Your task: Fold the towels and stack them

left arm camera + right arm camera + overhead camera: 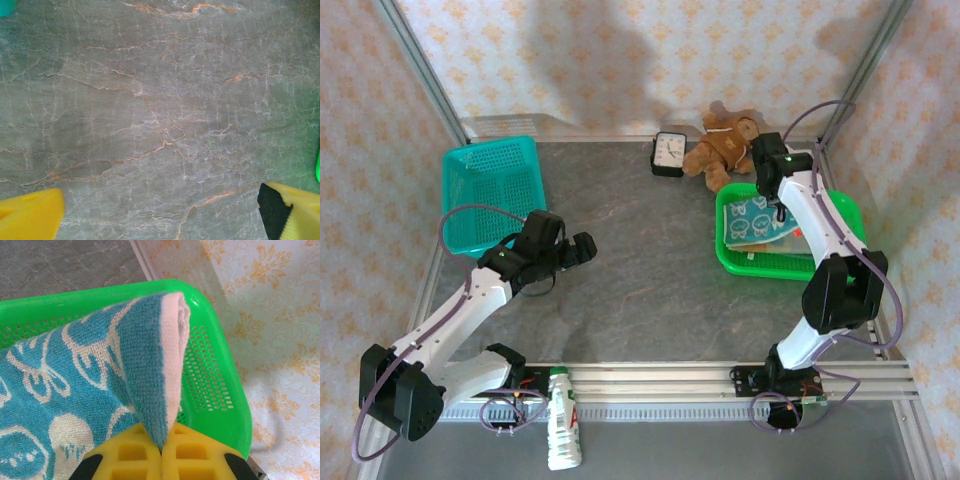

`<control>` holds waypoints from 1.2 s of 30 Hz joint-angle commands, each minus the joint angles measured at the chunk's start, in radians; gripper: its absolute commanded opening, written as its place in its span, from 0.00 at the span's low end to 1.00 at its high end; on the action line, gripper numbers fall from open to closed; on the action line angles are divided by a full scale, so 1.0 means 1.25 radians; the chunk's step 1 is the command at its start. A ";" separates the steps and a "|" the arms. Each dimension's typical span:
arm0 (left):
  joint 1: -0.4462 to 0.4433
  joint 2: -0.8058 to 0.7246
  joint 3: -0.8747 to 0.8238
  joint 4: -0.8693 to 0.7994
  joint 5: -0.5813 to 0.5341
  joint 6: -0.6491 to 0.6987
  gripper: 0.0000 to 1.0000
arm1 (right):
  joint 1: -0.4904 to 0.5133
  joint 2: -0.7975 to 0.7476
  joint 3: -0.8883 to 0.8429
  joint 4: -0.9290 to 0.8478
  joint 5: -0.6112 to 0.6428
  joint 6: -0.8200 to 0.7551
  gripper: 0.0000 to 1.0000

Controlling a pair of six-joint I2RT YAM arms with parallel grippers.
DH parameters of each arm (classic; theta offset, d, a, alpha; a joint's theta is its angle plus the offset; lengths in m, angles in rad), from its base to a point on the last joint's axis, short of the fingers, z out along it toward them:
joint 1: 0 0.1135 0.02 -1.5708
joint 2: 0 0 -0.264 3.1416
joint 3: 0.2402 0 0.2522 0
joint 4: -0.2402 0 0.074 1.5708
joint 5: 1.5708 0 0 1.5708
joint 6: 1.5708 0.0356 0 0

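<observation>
- Right gripper [161,446] is pinching a raised fold of the blue towel [75,375] over the green tray [220,385].
- Left gripper [160,215] is hovering, fingers spread, above the table [150,100].

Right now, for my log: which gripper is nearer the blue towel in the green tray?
Right. The right gripper pinches the blue towel over the green tray; the left gripper hangs open over bare table left of it.

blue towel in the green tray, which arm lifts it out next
Right: the right end effector is shut on the blue towel over the green tray. The left end effector hangs open over the table.
</observation>
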 commanded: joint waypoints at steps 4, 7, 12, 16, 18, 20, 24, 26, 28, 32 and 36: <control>0.007 -0.014 -0.012 0.013 -0.005 -0.008 1.00 | -0.006 -0.035 -0.011 -0.015 0.052 0.014 0.00; 0.006 -0.014 -0.012 0.012 -0.005 -0.007 1.00 | -0.006 -0.031 -0.017 -0.014 0.061 0.018 0.00; 0.007 -0.018 -0.012 0.011 -0.005 -0.005 1.00 | -0.006 -0.017 -0.038 -0.001 0.060 0.020 0.00; 0.007 -0.017 -0.011 0.008 -0.005 -0.004 1.00 | -0.006 0.001 -0.054 0.022 0.057 0.016 0.00; 0.006 -0.017 -0.012 0.009 -0.004 -0.004 1.00 | -0.007 0.012 -0.063 0.044 0.053 0.007 0.00; 0.007 -0.017 -0.011 0.008 -0.004 -0.004 1.00 | -0.007 0.033 -0.062 0.052 0.061 0.008 0.00; 0.007 -0.019 -0.008 0.001 -0.004 -0.002 1.00 | -0.008 0.082 -0.051 0.066 0.085 0.011 0.00; 0.007 -0.021 -0.009 -0.004 -0.005 -0.001 1.00 | -0.010 0.103 -0.043 0.073 0.092 0.011 0.00; 0.006 -0.024 -0.006 -0.011 -0.008 0.000 1.00 | -0.013 0.123 -0.036 0.080 0.102 0.008 0.00; 0.007 -0.032 -0.005 -0.020 -0.012 0.002 1.00 | -0.032 0.161 -0.016 0.072 0.114 0.019 0.03; 0.008 -0.041 -0.005 -0.026 -0.020 0.007 1.00 | -0.048 0.172 -0.004 0.067 0.107 0.023 0.51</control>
